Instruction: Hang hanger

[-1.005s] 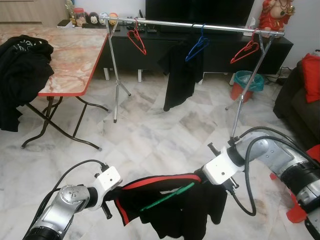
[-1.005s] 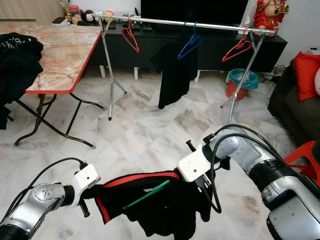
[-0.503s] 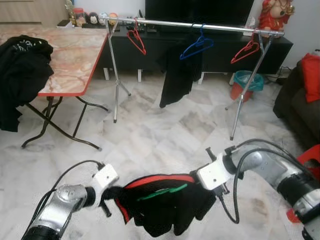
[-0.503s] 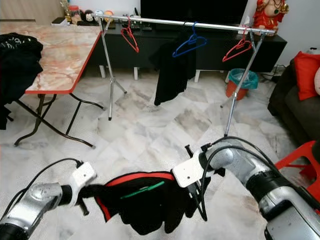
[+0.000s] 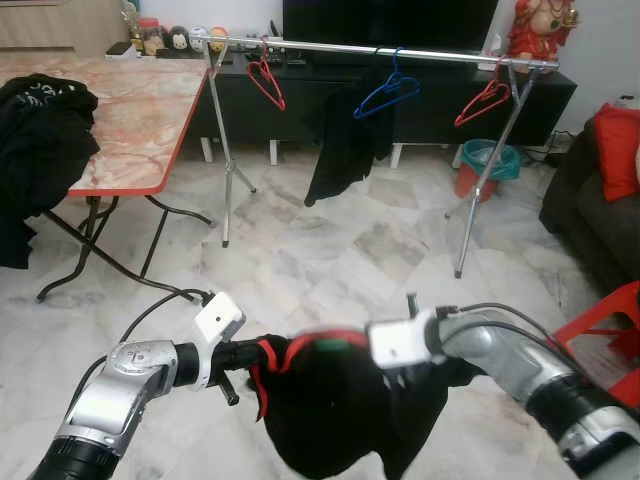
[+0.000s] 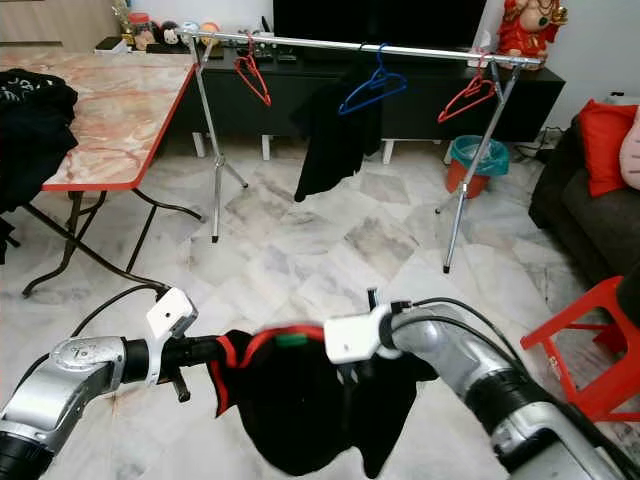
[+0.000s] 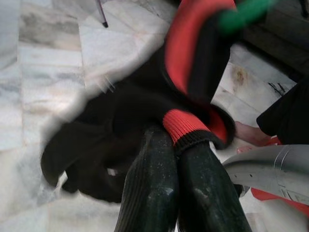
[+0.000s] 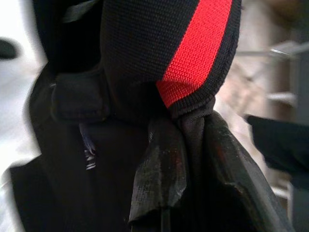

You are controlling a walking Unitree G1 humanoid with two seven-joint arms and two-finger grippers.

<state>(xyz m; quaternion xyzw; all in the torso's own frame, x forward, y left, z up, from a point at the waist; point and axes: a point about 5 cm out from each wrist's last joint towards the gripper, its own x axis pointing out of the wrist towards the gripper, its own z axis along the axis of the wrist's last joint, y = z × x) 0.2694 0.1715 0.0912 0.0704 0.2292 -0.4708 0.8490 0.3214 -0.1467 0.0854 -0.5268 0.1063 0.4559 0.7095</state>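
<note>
Both grippers, left [image 5: 243, 355] and right [image 5: 385, 372], hold the shirt [image 5: 330, 410] slung between them, jaws clamped on its red-trimmed collar. Green hanger [image 5: 331, 347] sits inside, likely so it carries to the rail [image 5: 380, 50]

We see our left gripper [image 6: 213, 350] and right gripper [image 6: 345, 362] holding a black, red-trimmed garment [image 6: 300, 405] on a green hanger [image 6: 290, 340] above marble floor [image 6: 300, 250], the clothes rack [image 6: 350, 44] well ahead.
</note>
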